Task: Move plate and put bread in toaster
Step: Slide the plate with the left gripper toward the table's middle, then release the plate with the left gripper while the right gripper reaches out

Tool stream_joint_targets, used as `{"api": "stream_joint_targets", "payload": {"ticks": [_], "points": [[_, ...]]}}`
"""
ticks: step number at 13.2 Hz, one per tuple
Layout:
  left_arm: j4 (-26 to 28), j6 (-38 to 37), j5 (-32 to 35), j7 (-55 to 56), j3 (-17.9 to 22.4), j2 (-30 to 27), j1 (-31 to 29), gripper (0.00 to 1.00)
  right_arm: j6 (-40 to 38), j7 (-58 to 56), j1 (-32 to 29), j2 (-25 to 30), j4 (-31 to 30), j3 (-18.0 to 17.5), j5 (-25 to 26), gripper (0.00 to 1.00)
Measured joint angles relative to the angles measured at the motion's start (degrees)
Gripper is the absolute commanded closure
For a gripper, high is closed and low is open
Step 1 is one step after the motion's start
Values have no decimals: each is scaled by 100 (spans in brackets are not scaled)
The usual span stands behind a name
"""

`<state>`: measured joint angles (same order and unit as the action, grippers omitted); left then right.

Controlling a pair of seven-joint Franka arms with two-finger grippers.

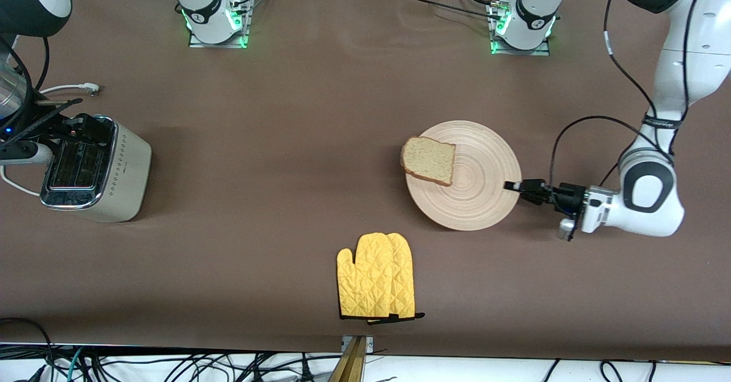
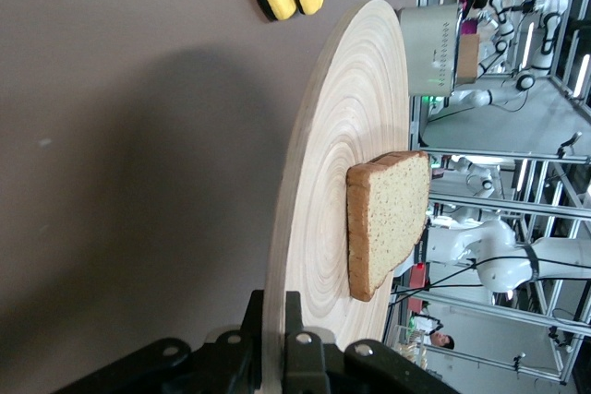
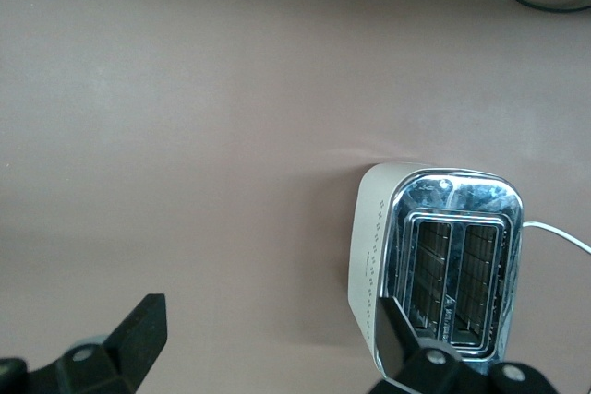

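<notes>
Plate [image 1: 477, 199]: held above counter [image 1: 285, 142], rim pinched by left tool [image 1: 514, 186].
Bread [image 1: 429, 160]: overhangs plate edge.
Right tool [image 3: 268, 343]: spread wide above toaster [image 1: 94, 168].
Risk: tilt or jerk may slide bread off.

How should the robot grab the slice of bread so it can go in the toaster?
Probably by its two flat faces, near the crust edge that sticks out past the plate rim toward the toaster. The bread lies flat, so pinching from above is hard; that overhanging edge gives fingers room underneath. The left gripper already clamps the plate's rim, and the open right gripper hangs over the toaster.
</notes>
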<state>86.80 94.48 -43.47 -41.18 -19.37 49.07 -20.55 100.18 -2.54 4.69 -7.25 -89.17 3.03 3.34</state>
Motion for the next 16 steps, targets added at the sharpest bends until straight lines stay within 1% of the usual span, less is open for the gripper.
{"api": "stream_joint_targets", "payload": {"ticks": [3,5,8,10,13,14,15,16], "points": [[184,593,-564,23,-6,26,571,100,-4,0,1,-9,0,-1,0,0],[402,1147,-752,30,-7,50,992,100,-3,3,8,-53,0,-4,2,0],[751,1741,-1330,24,-7,99,1465,100,-2,19,10,-109,0,-4,2,0],[899,2118,-1394,22,-5,113,1659,100,-2,21,12,-115,0,-6,2,0],[1059,2229,-1415,-152,-2,116,1693,100,-5,29,126,-186,-1,-15,1,0],[1089,2223,-1423,-224,-1,116,1669,95,-6,32,165,-216,-1,-17,1,0],[1104,2216,-1424,-267,-1,116,1652,63,-7,33,182,-233,-1,-21,1,0],[1108,2216,-1424,-295,-1,116,1647,2,-9,32,184,-239,-1,-21,2,0]]}}
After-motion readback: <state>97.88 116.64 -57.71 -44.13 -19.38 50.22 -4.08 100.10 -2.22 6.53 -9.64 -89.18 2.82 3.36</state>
